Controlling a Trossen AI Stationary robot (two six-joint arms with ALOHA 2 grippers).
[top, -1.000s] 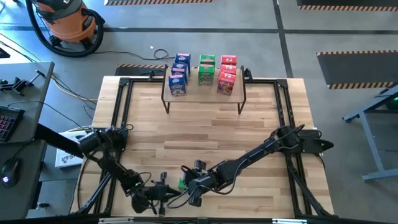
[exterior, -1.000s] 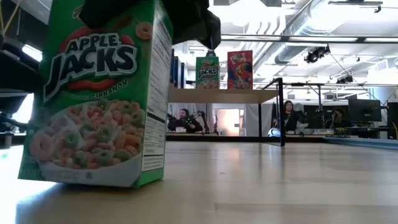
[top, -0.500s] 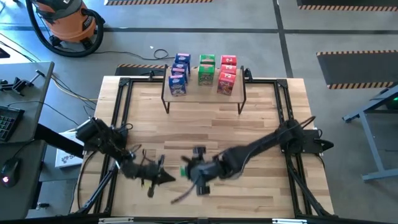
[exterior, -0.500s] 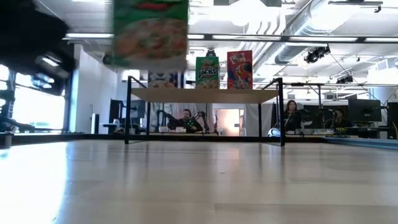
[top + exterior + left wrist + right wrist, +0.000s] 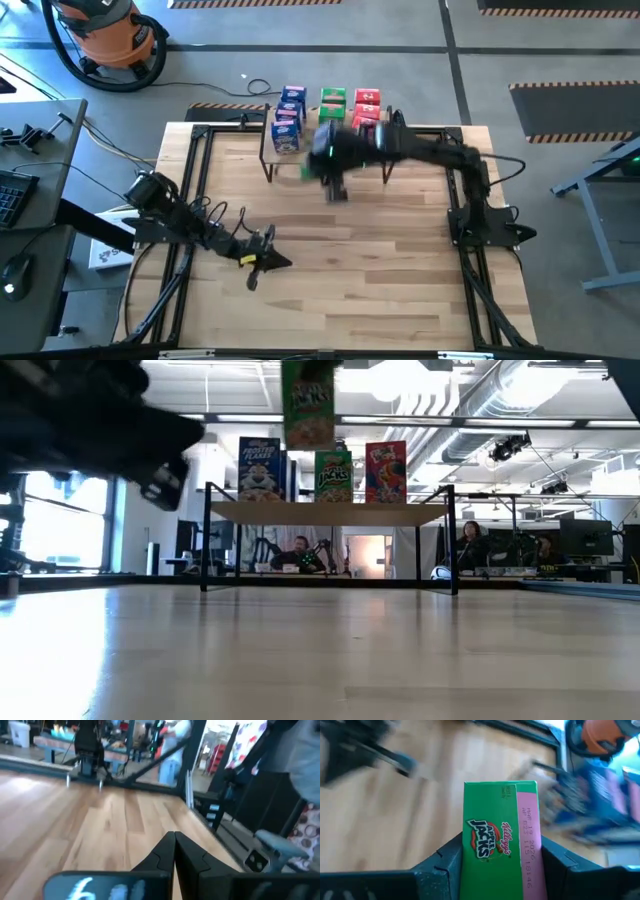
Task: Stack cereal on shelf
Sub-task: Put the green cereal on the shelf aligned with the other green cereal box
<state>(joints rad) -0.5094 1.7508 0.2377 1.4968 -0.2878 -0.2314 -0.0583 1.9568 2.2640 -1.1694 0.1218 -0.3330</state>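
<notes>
A green Apple Jacks cereal box (image 5: 307, 405) hangs in the air in front of the shelf (image 5: 330, 512), higher than the shelf board, with my right gripper (image 5: 318, 168) shut on it. The box's end face shows in the middle of the right wrist view (image 5: 492, 835). On the shelf stand blue (image 5: 288, 120), green (image 5: 332, 110) and red (image 5: 365, 120) cereal boxes on their bases. My left gripper (image 5: 270, 262) is shut on nothing, low over the table's near left part, and points level. My right gripper pinches the green box between its two fingers (image 5: 451, 857), one on each side of the printed end face (image 5: 520, 820). The fingers slant down from above. The box is lifted clear of the table and hangs upright below them, its front toward the near edge.
Black frame rails (image 5: 195, 170) run along the table's left and right sides. Bare wooden tabletop (image 5: 380, 250) lies between the shelf and the near edge. An orange vacuum (image 5: 105, 35) stands on the floor at the far left. People (image 5: 465, 540) sit beyond the table.
My right gripper has lifted the green box off the table near the near edge and carried it up and toward the far edge, in front of the shelf. My left gripper, still shut, has moved away from the near edge toward the table's middle.
</notes>
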